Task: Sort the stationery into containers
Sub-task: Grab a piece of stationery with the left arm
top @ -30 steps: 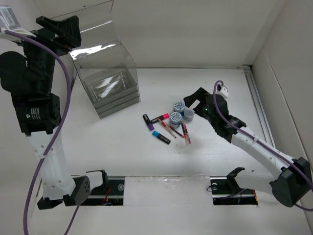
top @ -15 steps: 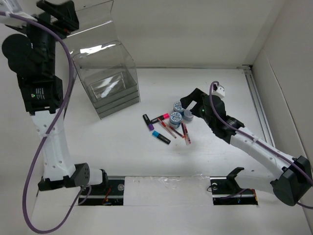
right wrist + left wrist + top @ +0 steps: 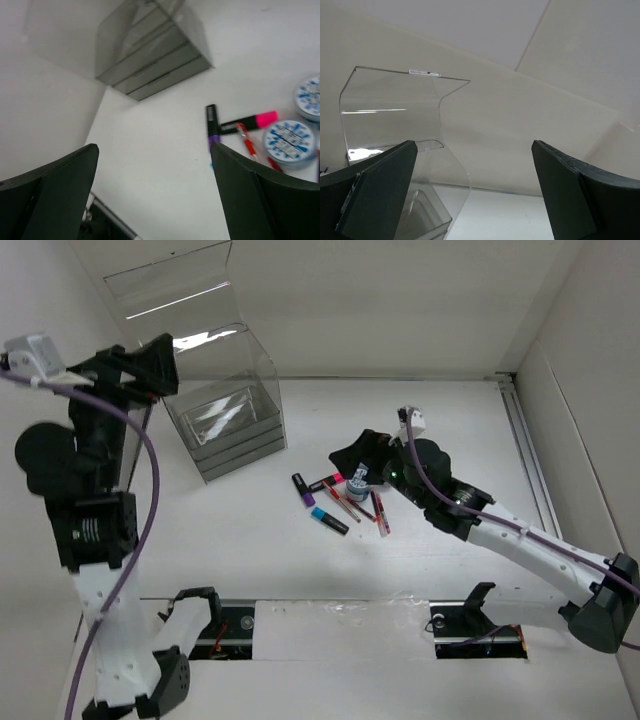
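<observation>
The clear organizer (image 3: pixel 228 422) stands at the far left with its tall lid (image 3: pixel 170 285) up. It also shows in the left wrist view (image 3: pixel 395 110) and the right wrist view (image 3: pixel 150 55). The stationery lies mid-table: a purple-capped marker (image 3: pixel 302 489), a pink-capped marker (image 3: pixel 331 481), a blue-capped marker (image 3: pixel 329 521), thin red pens (image 3: pixel 380 512) and two blue-white rolls (image 3: pixel 357 483). The right wrist view shows two rolls (image 3: pixel 290 141). My right gripper (image 3: pixel 352 455) hovers open high above the pile. My left gripper (image 3: pixel 158 365) is open and empty, raised beside the organizer's left side.
A white wall panel (image 3: pixel 590 390) and a rail (image 3: pixel 530 450) bound the right side. The arm bases and their mounting bar (image 3: pixel 330 618) run along the near edge. The left arm's purple cable (image 3: pixel 145 500) hangs over the near left.
My left arm has swung down from the lid's top to the organizer's left side. My right gripper has moved left over the rolls and now covers one of them in the top view.
</observation>
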Robot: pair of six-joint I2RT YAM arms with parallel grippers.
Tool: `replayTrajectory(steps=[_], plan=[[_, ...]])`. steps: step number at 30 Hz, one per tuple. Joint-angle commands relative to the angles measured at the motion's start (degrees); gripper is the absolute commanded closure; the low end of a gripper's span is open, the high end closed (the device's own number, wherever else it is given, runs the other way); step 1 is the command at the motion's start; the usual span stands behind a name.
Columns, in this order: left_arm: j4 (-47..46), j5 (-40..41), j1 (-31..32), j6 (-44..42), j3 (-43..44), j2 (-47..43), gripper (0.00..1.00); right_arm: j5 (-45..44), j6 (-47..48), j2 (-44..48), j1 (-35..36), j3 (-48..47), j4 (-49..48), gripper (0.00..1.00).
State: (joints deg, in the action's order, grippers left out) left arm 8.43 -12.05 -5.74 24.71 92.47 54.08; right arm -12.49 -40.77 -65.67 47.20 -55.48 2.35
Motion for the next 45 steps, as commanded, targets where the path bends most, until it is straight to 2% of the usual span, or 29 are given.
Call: replayTrajectory(steps=[1,3,6,7,10,11,18,20,23,27,28,29,32,34,37,42,44,45], plan=[[1.4,-1.7,-0.2,-1.2,-5.7,-7.7,0.00,5.5,5.4,-0.1,3.3,-6.2,-5.3,0.01],[1.9,-1.1,-0.2,-1.9,-10.5,-10.8,0.00,8.3,6.8,-1.5,4.9,-9.1,-5.3,0.03],[2.5,-0.3,-0.2,-1.9,-13.9,-14.4,0.00,17.0,8.2,-2.3,4.9,-13.7,-5.3,0.14],[2.5,1.1,-0.2,-3.0,-14.5,-15.1,0.00,18.7,8.7,-2.3,4.9,-14.7,-5.9,0.23],[7.5,13.2,-0.2,-5.7,-14.5,-16.7,0.00,23.0,9.3,-2.3,6.1,-19.0,-6.6,0.39],[8.7,13.2,-0.2,-5.7,-13.8,-16.7,0.00,23.0,9.3,-2.3,6.1,-20.2,-6.6,0.39],[20.5,30.9,-0.2,-10.2,-5.5,-14.6,0.00,21.9,10.5,-4.8,6.7,-26.4,-6.0,0.36],[21.3,31.0,-0.2,-10.2,-5.5,-14.0,0.00,20.8,11.0,-5.4,6.7,-27.2,-5.4,0.34],[22.5,26.4,-0.2,-9.6,-3.3,-10.3,0.00,20.2,12.2,-6.8,6.7,-28.6,-3.9,0.31],[23.3,20.7,-0.2,-7.1,11.5,-1.0,0.00,18.9,13.7,-6.8,6.7,-28.6,-3.4,0.27],[22.3,18.3,-0.2,-7.0,15.3,0.7,0.00,18.9,15.0,-7.4,6.7,-28.6,-3.4,0.25],[20.2,12.2,-0.2,-7.0,16.9,4.4,0.00,18.4,15.5,-7.5,6.7,-28.6,-2.8,0.25],[15.9,2.8,-0.2,-7.0,18.8,9.3,0.00,18.4,16.7,-8.6,6.7,-28.6,-2.0,0.21],[11.4,1.5,-0.2,-3.5,17.4,9.3,0.00,17.2,16.7,-8.6,6.7,-28.6,-2.0,0.21],[-1.1,-3.3,-0.2,1.9,13.0,10.6,0.00,15.9,16.7,-10.4,6.7,-29.1,-2.0,0.19],[1.5,-6.5,-0.2,6.9,29.2,24.7,0.00,13.2,18.4,-11.1,6.7,-29.2,-2.0,0.17],[-5.0,-10.4,-0.2,10.3,28.4,27.0,0.00,13.2,18.4,-11.1,6.1,-28.6,-2.0,0.15],[-8.6,-11.0,-0.2,12.4,25.3,27.0,0.00,13.2,18.4,-11.7,5.5,-29.1,-2.0,0.15]])
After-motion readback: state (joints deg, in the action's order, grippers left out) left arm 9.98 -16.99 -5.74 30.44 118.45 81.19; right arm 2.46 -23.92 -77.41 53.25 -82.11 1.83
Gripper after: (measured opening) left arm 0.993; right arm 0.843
